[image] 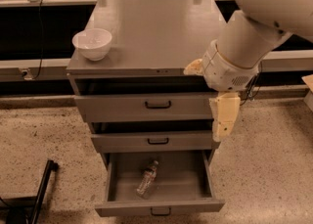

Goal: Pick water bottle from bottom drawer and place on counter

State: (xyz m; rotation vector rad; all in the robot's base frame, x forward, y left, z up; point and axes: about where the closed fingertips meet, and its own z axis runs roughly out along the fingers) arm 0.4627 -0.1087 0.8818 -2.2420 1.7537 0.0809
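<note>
Nearest, at the foot of the cabinet: bottom drawer [111,184], pulled well out, small black handle on its front lip. On its grey floor, a little left of middle: water bottle [147,179], lying on its side, white cap toward the back, touching neither side wall.

Higher and to the right, outside the drawer: gripper [204,101], hanging from the pale arm at the cabinet's right front corner, level with the two shallower drawers [146,105]. Jaws spread and holding nothing, with one cream finger [224,115] pointing down beside the drawer fronts and the other jutting out at the counter's edge. Well apart from the bottle, and well above it.

Farther back: counter [156,32], the flat grey top, with a white bowl [92,43] near its front left corner.

Judged to be the approach step, with no grasp made yet. Next move, by the look of things: down and leftward into the open drawer, clear of the middle drawer's front, wrist turned to set the jaws across the ribbed body, then closing. Worth minding: a round bottle on its side, likely to roll if nudged by one finger first.
</note>
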